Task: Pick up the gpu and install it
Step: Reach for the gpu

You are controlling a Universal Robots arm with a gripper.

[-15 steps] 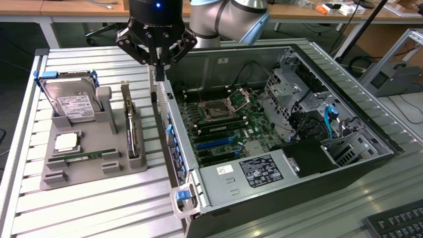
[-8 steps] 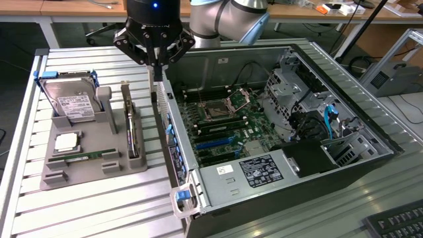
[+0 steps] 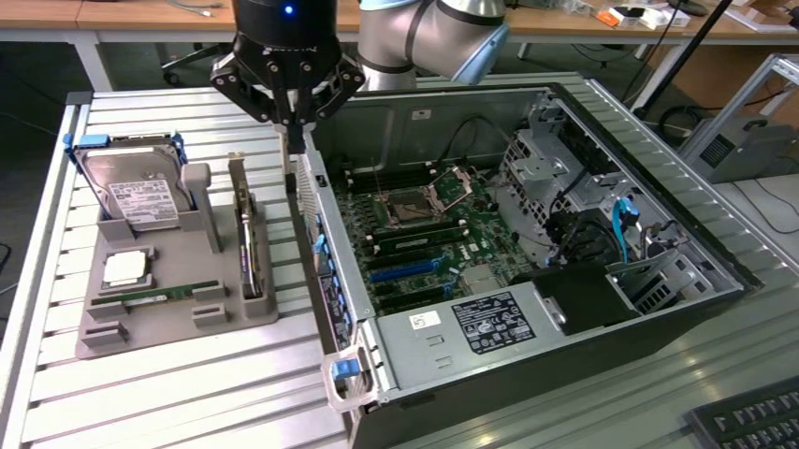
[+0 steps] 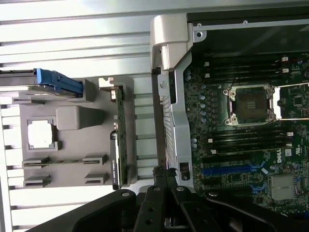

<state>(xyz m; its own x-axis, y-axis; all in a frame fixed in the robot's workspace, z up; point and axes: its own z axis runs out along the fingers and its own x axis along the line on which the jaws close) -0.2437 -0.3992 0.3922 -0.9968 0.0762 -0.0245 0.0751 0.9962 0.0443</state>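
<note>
The grey tray (image 3: pixel 150 327) on the exterior view's left holds a hard drive (image 3: pixel 138 192), a processor chip (image 3: pixel 129 268), a memory stick (image 3: pixel 168 295) and the gpu (image 3: pixel 250 245), which stands on edge along the tray's right side. The open computer case (image 3: pixel 413 122) holds a motherboard (image 3: pixel 418 238). The gripper (image 3: pixel 296 142) hangs clenched and empty between tray and case.

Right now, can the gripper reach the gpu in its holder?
Probably yes: the gpu stands on edge with its top edge uncovered. The gripper hangs shut beside it, over the case wall.
</note>
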